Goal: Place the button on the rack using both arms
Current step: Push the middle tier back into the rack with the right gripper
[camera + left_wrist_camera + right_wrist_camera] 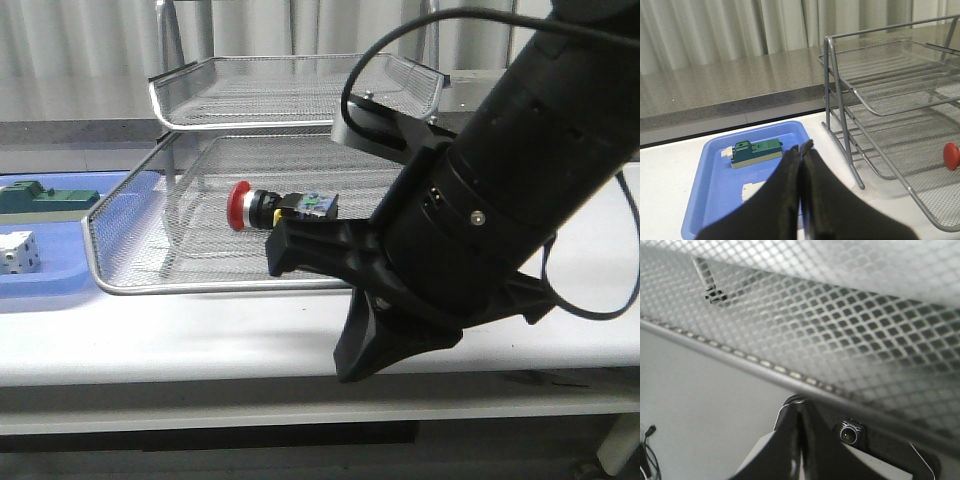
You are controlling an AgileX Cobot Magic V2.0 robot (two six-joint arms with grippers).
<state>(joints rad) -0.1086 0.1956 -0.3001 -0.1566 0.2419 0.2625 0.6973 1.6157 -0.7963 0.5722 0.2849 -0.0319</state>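
The red-headed button (272,208) lies on its side on the mesh of the rack's (200,283) lower tier, red head to the left, apart from both grippers. My right gripper (345,372) hangs in front of that tier, fingers pressed together and empty; in the right wrist view it (799,407) points past the rack's mesh wall (840,330). My left gripper (801,149) is shut and empty above the blue tray, left of the rack (880,107). The button's red head (951,156) shows at that view's edge.
A flat blue tray (60,290) lies left of the rack with a green block (45,197) and a white cube (18,252). They show in the left wrist view too: tray (715,190), green block (756,151). The right arm's body fills the front view's right side.
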